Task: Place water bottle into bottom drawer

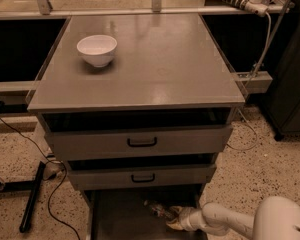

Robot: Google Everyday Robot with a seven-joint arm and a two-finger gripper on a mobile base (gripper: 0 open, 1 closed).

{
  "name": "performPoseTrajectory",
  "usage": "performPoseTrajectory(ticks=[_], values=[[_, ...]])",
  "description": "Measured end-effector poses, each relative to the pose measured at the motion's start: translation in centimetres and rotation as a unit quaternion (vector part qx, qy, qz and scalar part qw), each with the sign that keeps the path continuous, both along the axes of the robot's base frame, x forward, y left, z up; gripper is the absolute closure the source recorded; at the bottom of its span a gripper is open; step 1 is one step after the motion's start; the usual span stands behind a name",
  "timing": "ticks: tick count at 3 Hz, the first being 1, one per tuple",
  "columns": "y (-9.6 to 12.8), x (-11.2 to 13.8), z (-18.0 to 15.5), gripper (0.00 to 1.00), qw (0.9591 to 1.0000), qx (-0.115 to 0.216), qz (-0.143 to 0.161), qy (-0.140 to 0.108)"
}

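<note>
The water bottle (157, 209) lies on its side on the floor of the bottom drawer (117, 216), which is pulled out under the two upper drawers. It is a small clear bottle, seen dimly in the shade. My gripper (173, 218) is low in the drawer just right of the bottle, reaching in from the right on the white arm (225, 220). Its fingers stand apart, with the upper fingertip close to the bottle's right end. I cannot tell whether it touches the bottle.
A white bowl (97, 49) stands on the grey cabinet top (155, 59) at the back left. The two upper drawers (140, 141) with black handles are slightly open. A black stand and cables (32, 196) lie on the floor at left.
</note>
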State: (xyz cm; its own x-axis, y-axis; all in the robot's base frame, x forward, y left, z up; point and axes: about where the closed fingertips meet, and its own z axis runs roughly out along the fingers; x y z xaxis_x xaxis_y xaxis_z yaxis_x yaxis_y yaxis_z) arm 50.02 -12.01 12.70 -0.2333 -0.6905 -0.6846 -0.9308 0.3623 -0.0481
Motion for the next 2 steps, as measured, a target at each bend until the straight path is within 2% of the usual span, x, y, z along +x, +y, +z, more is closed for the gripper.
performPoseTrajectory(ticks=[2], values=[[0.0, 0.0, 0.0, 0.36, 1.0, 0.0, 0.0, 0.0]])
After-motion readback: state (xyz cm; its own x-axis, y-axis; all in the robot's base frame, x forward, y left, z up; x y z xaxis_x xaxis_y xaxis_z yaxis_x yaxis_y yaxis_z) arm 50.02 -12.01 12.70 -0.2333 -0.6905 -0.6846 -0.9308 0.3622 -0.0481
